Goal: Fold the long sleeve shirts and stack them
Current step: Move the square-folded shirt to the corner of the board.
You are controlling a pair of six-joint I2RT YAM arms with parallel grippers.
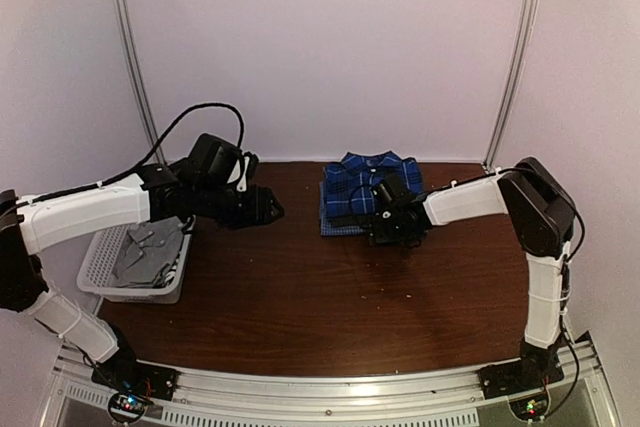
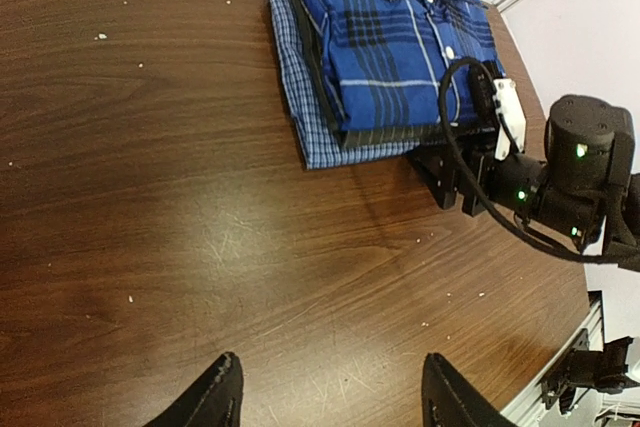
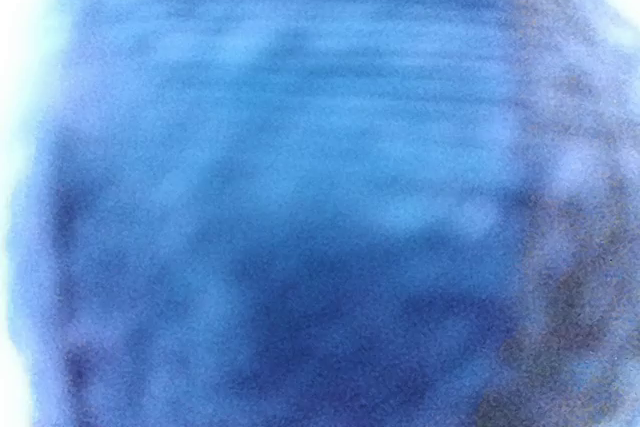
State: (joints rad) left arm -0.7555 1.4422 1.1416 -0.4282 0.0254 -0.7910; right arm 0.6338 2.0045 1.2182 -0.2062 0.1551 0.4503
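Stack: plaid shirt [image 2: 400, 37] on dark shirt [image 2: 390, 135] on pale checked shirt [image 2: 310, 117] — table [image 2: 200, 197], 1 o'clock.
L gripper [image 2: 330, 397]: wide, empty.
R gripper [image 2: 437, 169]: stack's 5 o'clock corner; grip can't tell.
Progress: prob. near done — grey item [image 1: 140, 252] in basket [image 1: 95, 282], 9 o'clock, unclear.

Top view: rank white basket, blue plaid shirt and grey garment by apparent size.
1. White basket and blue plaid shirt: alike, both partly behind arms, so unranked.
2. Grey garment in the basket: smallest.
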